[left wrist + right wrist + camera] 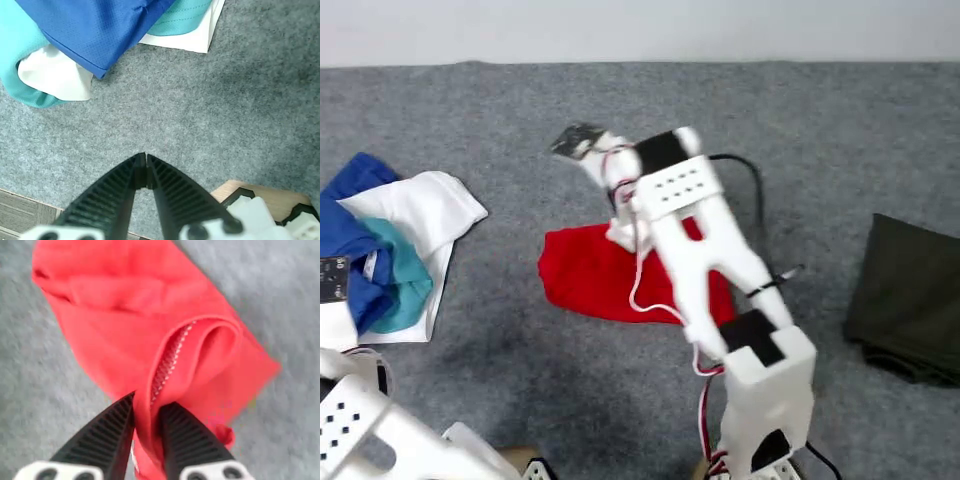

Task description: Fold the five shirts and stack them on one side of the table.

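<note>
A red shirt (pixel 592 276) lies crumpled at the middle of the grey table. My right gripper (pixel 146 408) is shut on a fold of the red shirt (pixel 125 315) beside its collar seam; in the high view the right arm (pixel 705 250) stretches over it. A pile of blue (pixel 350 240), teal (pixel 405 275) and white (pixel 425 205) shirts sits at the left edge. A dark folded shirt (pixel 905 300) lies at the right edge. My left gripper (pixel 146 165) is shut on nothing, low over bare carpet near the blue shirt (pixel 95 30).
The grey carpet (pixel 520 380) covers the table. The left arm's white forearm (pixel 370 430) sits at the near left corner. A wooden edge (pixel 235 187) shows under the left gripper's mount.
</note>
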